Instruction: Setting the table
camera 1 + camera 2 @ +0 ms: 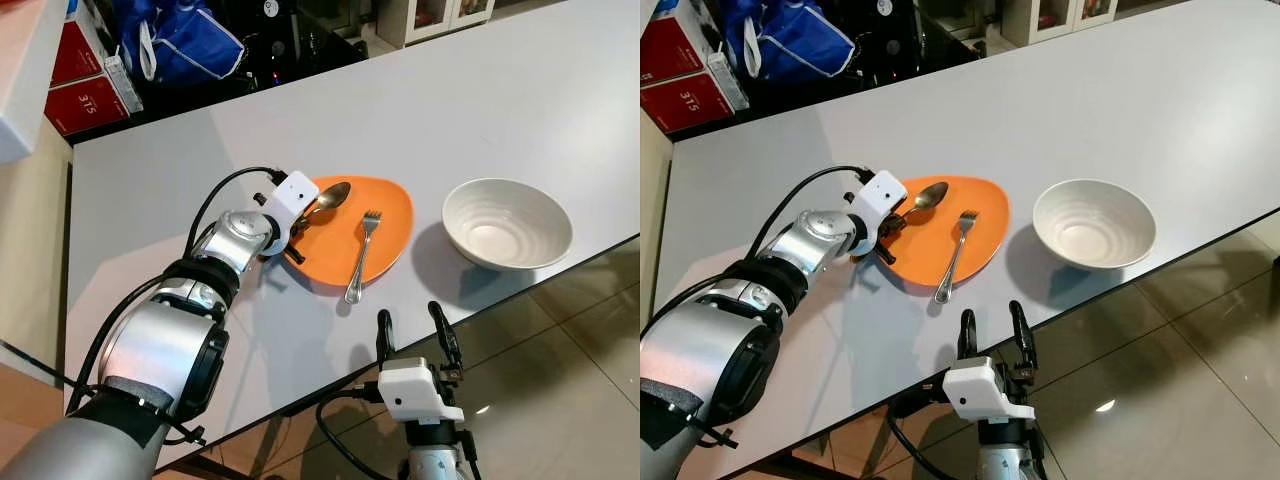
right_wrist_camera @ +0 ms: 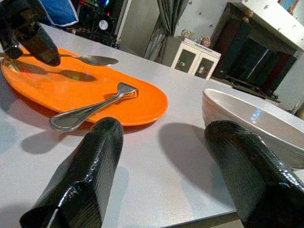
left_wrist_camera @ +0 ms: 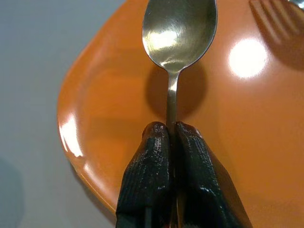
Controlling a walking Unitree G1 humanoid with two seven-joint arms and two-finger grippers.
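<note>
An orange plate (image 1: pixel 385 215) lies near the front edge of the grey table (image 1: pixel 480 110). My left gripper (image 1: pixel 300 222) is shut on the handle of a metal spoon (image 1: pixel 330 197), holding it just above the plate's left part; its fingertips (image 3: pixel 156 142) pinch the handle, with the spoon (image 3: pixel 178 33) bowl beyond. A fork (image 1: pixel 361 255) rests across the plate, its handle over the near rim. A white bowl (image 1: pixel 507 222) stands to the plate's right. My right gripper (image 1: pixel 417 335) is open at the table's front edge, facing the plate (image 2: pixel 85 95), fork (image 2: pixel 90 111) and bowl (image 2: pixel 256 126).
Red boxes (image 1: pixel 85 75) and a blue bag (image 1: pixel 185 40) sit past the table's far left corner. A white cabinet (image 1: pixel 440 15) stands at the back. Glossy tiled floor (image 1: pixel 570 370) lies below the table's front edge.
</note>
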